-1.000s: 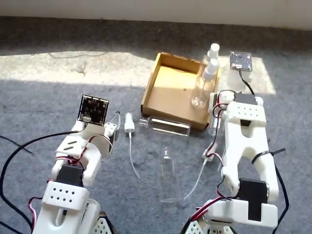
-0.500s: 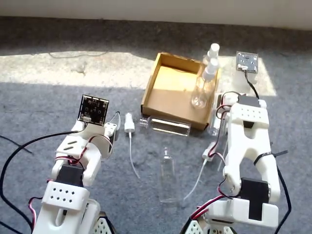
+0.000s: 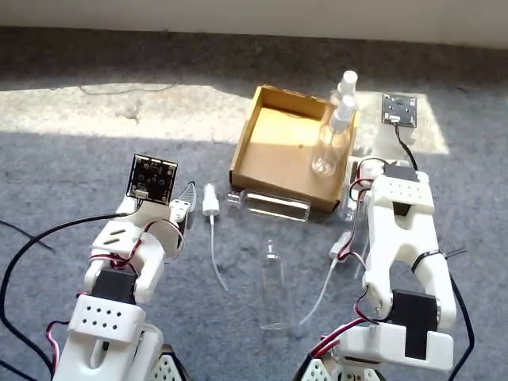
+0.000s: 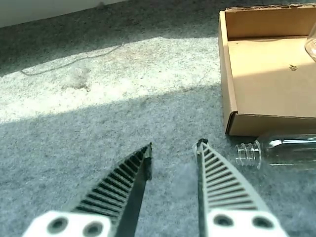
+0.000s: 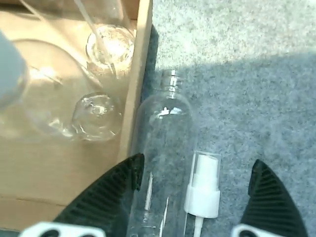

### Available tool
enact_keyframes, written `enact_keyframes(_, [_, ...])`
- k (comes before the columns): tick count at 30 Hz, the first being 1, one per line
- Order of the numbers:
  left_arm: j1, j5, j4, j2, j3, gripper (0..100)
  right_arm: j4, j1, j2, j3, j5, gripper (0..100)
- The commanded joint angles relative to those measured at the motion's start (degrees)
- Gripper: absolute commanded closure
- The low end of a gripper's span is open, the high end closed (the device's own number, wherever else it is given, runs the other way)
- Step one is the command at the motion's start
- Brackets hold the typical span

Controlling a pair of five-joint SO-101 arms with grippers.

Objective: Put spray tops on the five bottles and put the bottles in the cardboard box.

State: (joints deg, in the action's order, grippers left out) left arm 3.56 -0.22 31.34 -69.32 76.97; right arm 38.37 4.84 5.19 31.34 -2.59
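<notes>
Right gripper [image 5: 196, 165] jaws spread wide, hovering over a loose spray top [image 5: 203, 185] lying next to an uncapped bottle [image 5: 160, 128], just beside the cardboard box [image 5: 144, 44] wall. Best centre on the top's head and clear the bottle. Left gripper [image 4: 174, 148] partly open above carpet.

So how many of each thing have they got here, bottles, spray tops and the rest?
Bottles with tops on: 2
Bottles without tops: 3
Loose spray tops: 3
Box: 1
Total: 9
</notes>
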Motion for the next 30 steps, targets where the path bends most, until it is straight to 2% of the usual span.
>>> enact_keyframes(1, [-0.40,-0.26,-1.14,-0.92,-0.31,85,-0.92,0.57,-2.07,-0.75,0.09,70.5])
enact_keyframes(10, [-0.40,-0.26,-1.14,-0.92,-0.31,85,-0.84,1.36,-7.60,-0.84,0.09,70.5])
enact_keyframes(16, [-0.40,-0.26,-1.14,-0.92,-0.31,85,-0.66,7.87,-7.52,-0.84,-0.35,70.5])
enact_keyframes(19, [-0.40,-0.26,-1.14,-0.92,-0.31,85,-0.48,10.59,-7.52,-0.84,-4.75,70.5])
enact_keyframes(30, [-0.31,-0.26,-1.14,-0.92,-0.22,85,-0.48,20.70,-7.43,-0.84,-12.04,70.5])
